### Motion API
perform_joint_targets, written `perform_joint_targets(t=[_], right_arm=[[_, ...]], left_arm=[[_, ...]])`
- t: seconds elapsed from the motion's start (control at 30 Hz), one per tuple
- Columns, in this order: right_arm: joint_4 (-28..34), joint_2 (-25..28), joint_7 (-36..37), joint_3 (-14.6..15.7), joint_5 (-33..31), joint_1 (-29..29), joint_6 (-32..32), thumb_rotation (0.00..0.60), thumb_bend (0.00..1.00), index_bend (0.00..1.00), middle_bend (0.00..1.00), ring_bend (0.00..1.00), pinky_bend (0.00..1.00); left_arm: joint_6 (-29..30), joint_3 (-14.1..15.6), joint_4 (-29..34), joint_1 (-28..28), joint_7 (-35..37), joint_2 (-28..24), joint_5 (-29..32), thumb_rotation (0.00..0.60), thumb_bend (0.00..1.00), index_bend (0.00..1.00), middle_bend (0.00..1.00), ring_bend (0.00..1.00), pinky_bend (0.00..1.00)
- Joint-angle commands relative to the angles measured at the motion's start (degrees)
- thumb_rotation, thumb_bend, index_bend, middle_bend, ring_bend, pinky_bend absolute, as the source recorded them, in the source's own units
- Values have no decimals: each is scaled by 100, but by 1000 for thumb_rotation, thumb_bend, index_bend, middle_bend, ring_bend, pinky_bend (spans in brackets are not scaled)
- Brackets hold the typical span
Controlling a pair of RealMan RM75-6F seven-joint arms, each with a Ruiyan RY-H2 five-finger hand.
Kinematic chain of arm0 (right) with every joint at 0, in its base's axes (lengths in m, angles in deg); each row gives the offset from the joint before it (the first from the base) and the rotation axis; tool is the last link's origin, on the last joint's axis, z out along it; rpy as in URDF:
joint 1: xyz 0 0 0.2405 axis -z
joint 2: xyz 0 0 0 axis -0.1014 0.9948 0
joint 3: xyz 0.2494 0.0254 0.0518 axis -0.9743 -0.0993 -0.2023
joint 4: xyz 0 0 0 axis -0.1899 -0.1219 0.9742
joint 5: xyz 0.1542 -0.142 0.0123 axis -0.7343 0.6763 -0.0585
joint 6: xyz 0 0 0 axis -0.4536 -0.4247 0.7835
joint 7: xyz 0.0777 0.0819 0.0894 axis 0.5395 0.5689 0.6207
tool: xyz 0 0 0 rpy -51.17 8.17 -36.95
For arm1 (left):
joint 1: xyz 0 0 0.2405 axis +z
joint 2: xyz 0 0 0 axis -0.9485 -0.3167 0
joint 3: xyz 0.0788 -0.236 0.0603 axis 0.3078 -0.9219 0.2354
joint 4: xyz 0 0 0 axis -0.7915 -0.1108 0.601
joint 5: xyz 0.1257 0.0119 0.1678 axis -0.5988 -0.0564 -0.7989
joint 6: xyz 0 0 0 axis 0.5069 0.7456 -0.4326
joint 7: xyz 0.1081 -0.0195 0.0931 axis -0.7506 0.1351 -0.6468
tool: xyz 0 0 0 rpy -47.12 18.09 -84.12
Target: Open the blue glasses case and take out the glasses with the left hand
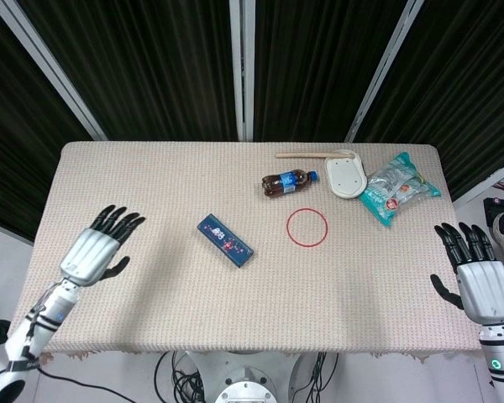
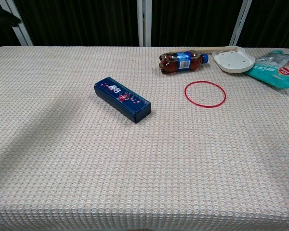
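The blue glasses case [image 1: 225,240] [image 2: 122,99] lies closed near the middle of the table, long axis running diagonally. My left hand [image 1: 96,250] hovers over the table's left part, fingers spread and empty, well left of the case. In the chest view only a dark fingertip [image 2: 5,16] shows at the top left corner. My right hand [image 1: 475,274] is off the table's right edge, fingers apart and empty. The glasses are hidden inside the case.
A cola bottle [image 1: 288,181] lies on its side behind a red ring [image 1: 307,227]. A white dish with a long handle [image 1: 346,175] and a teal snack bag [image 1: 396,188] sit at the back right. Black curtains stand behind the table [image 1: 151,285].
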Motion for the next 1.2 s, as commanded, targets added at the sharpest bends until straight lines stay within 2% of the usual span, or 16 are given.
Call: perform_joint_targets(t=[0.03, 0.17, 0.3, 0.5, 0.7, 0.87, 1.0, 1.2], right_arm=[[16, 5, -15, 32, 31, 11, -13, 600, 258, 0, 103, 0, 0], [9, 0, -10, 52, 2, 43, -28, 600, 271, 0, 103, 0, 0], [-22, -3, 17, 65, -63, 82, -36, 600, 273, 0, 103, 0, 0], [-66, -16, 70, 72, -148, 105, -4, 600, 282, 0, 103, 0, 0], [-150, -64, 140, 68, -218, 93, 60, 600, 282, 0, 103, 0, 0], [-212, -86, 190, 61, -254, 80, 97, 600, 288, 0, 103, 0, 0], [-263, -105, 236, 58, -266, 70, 117, 600, 289, 0, 103, 0, 0], [-305, -138, 274, 73, -244, 65, 122, 600, 292, 0, 103, 0, 0]], left_arm=[[-1497, -464, -156, -1195, 314, 312, 643, 600, 633, 141, 135, 0, 0], [-2276, -655, -574, -1871, 310, 802, 1145, 600, 719, 145, 156, 0, 0], [-2813, -776, -1072, -2429, 358, 1345, 1611, 600, 729, 148, 163, 0, 0], [-3505, -735, -1814, -3127, 185, 1987, 2235, 600, 731, 172, 198, 0, 0], [-3872, -594, -2462, -3641, -67, 2457, 2941, 600, 732, 191, 276, 0, 0], [-3985, -354, -2587, -3875, -260, 2490, 3504, 600, 732, 192, 322, 0, 0], [-3962, -67, -2280, -3949, -374, 2249, 3950, 600, 731, 193, 355, 2, 0], [-3556, 332, -1647, -3905, -549, 1886, 4425, 600, 728, 193, 365, 17, 0]])
